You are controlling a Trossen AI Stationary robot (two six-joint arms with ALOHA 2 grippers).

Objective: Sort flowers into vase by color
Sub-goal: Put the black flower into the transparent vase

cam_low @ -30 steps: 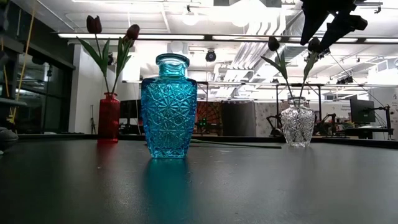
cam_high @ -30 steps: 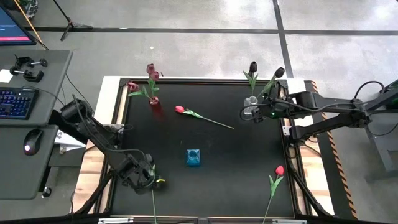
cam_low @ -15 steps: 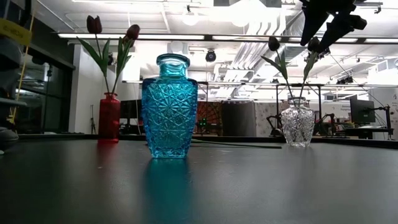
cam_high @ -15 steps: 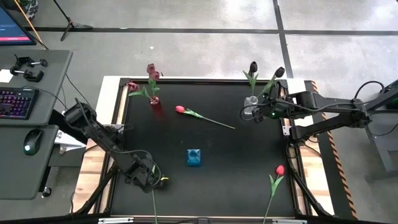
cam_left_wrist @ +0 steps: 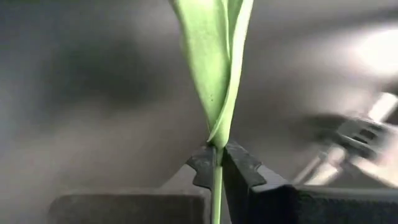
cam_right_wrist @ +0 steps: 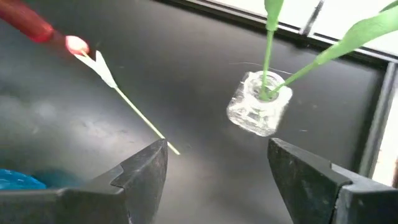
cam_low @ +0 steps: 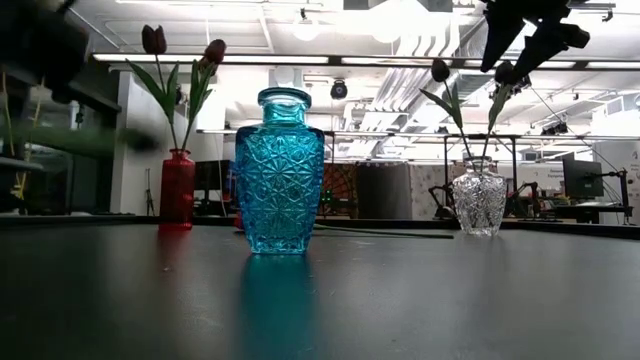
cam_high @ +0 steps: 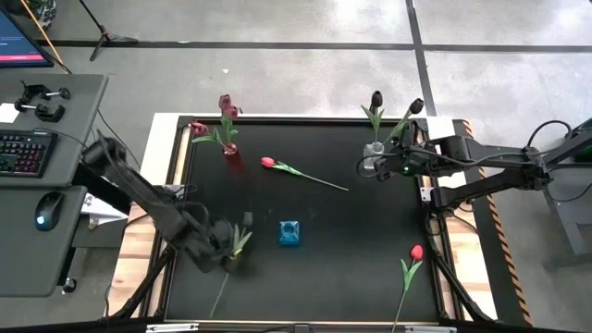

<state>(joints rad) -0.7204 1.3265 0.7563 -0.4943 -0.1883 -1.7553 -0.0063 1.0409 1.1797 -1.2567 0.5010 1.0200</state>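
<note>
My left gripper [cam_high: 228, 257] is at the table's near left, shut on a flower's green stem [cam_high: 218, 296]; a leaf [cam_high: 240, 240] sticks out past it and the head is hidden. My right gripper [cam_right_wrist: 217, 168] hangs open above the clear vase [cam_high: 374, 148], which holds two near-black tulips [cam_high: 376, 98]. The red vase [cam_high: 228, 148] holds maroon tulips. The blue vase [cam_high: 289, 233] stands mid-table. One red tulip [cam_high: 268, 163] lies flat on the table near the far side. Another red tulip [cam_high: 415, 252] lies at the near right. My left gripper pinches the thin stem [cam_left_wrist: 216, 171] between its two fingertips [cam_left_wrist: 202, 165], just below the base of a leaf [cam_left_wrist: 214, 62]. The fingers slant down and lie across the stem. The stem's long end trails toward the near edge; whether it has left the table I cannot tell.
A desk with keyboard and mouse [cam_high: 46, 208] stands left of the table. The black tabletop [cam_high: 351, 250] has free room between the blue vase and the right-hand tulip.
My left gripper has shut on the stem, then risen and shifted toward the blue vase while rolling. The flower has swung with it: its leaf now points toward the far side and its stem slants toward the near-left edge.
</note>
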